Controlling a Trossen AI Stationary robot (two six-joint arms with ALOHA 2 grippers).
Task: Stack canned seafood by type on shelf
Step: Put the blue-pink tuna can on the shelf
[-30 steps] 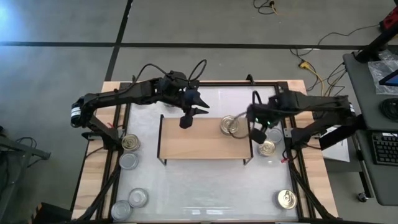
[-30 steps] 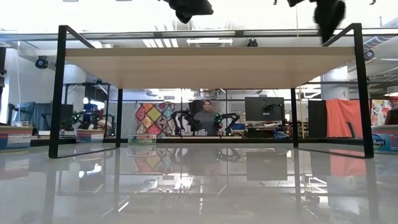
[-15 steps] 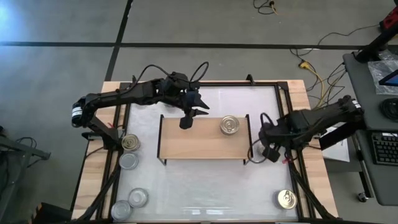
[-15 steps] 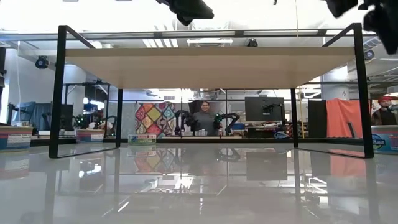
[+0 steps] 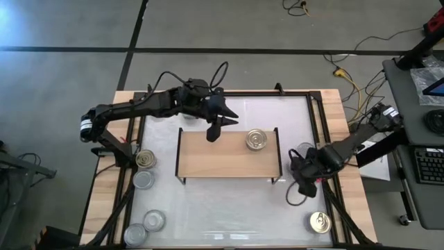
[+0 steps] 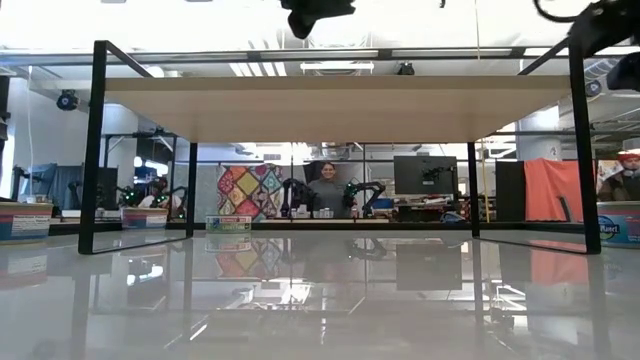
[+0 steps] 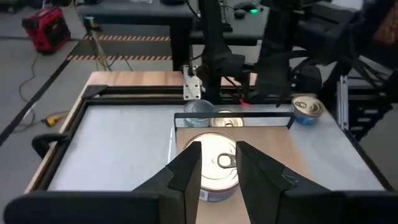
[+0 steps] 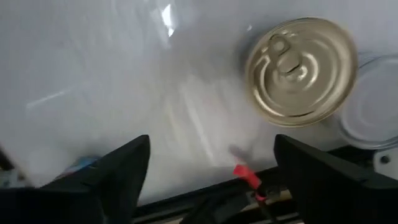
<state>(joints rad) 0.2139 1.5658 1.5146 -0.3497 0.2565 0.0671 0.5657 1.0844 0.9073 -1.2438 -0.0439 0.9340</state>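
One gold-topped can [image 5: 257,139] stands on the light-wood shelf [image 5: 222,163], toward its right end. My left gripper [image 5: 214,128] hangs above the shelf's far left part, its fingers a narrow gap apart with nothing between them; in its wrist view [image 7: 219,146] the can [image 7: 217,165] shows beyond the fingertips. My right gripper [image 5: 305,182] is over the white tabletop just right of the shelf, pointing down and wide open [image 8: 211,180]. A gold-topped can [image 8: 300,70] and a silver-topped can [image 8: 373,102] stand on the table beyond its fingers.
On the table left of the shelf stand a gold-topped can [image 5: 146,159] and a silver one [image 5: 143,180]. Two more silver cans [image 5: 154,220] are at the near left corner, and a gold one [image 5: 320,222] at the near right. A black frame [image 5: 320,139] edges the tabletop.
My right gripper has drawn away from the can on the shelf. It has swung toward the table's right and near edges and gone down beside the shelf. The can has stayed in place. My left gripper has rolled a little in place.
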